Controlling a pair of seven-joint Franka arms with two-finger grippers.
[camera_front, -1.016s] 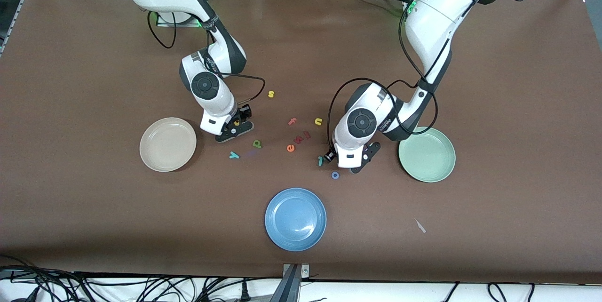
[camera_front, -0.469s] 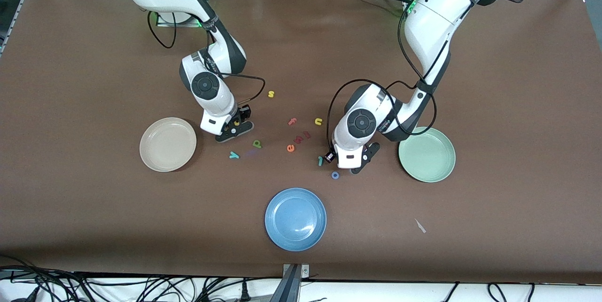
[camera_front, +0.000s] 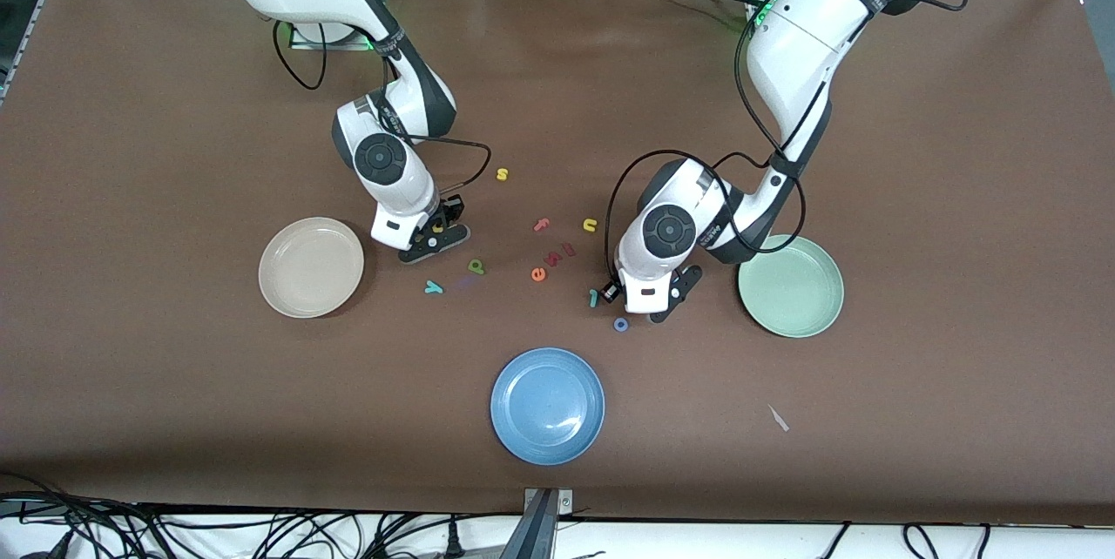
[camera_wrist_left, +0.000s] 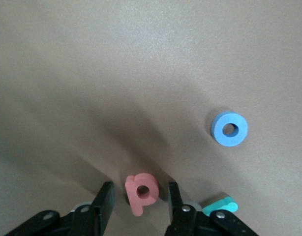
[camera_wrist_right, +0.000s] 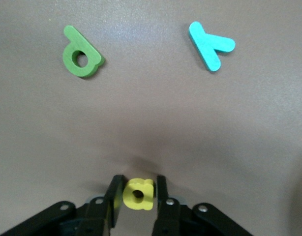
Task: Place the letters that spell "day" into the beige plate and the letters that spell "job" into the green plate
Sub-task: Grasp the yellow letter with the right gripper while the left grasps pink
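Letters on the desk (camera_front: pixel 131 150) are being pinched: the right hand (camera_wrist_right: pixel 136 194) has narrowed onto the yellow "a" (camera_wrist_right: pixel 138 193), while the left hand (camera_wrist_left: pixel 138 199) still stands slightly apart around the pink "b" (camera_wrist_left: pixel 141 191), both unlifted.

In the front view the right arm's wrist covers most of the right gripper (camera_front: pixel 433 239), and the yellow letter (camera_front: pixel 438 227) between its fingers shows only as a speck. The left gripper (camera_front: pixel 642 305) is hidden the same way beneath its own wrist, and the pinkish-red "b" (camera_wrist_left: pixel 141 192) cannot be made out there at all. Near the left gripper, the teal "j" (camera_front: pixel 593 298) is in plain view beside the wrist camera. In the left wrist view that "j" (camera_wrist_left: pixel 221 204) is hidden but for 1 end, the rest lying under a fingertip mount. Both wrist views cut the gripper bodies off at the picture's edge.
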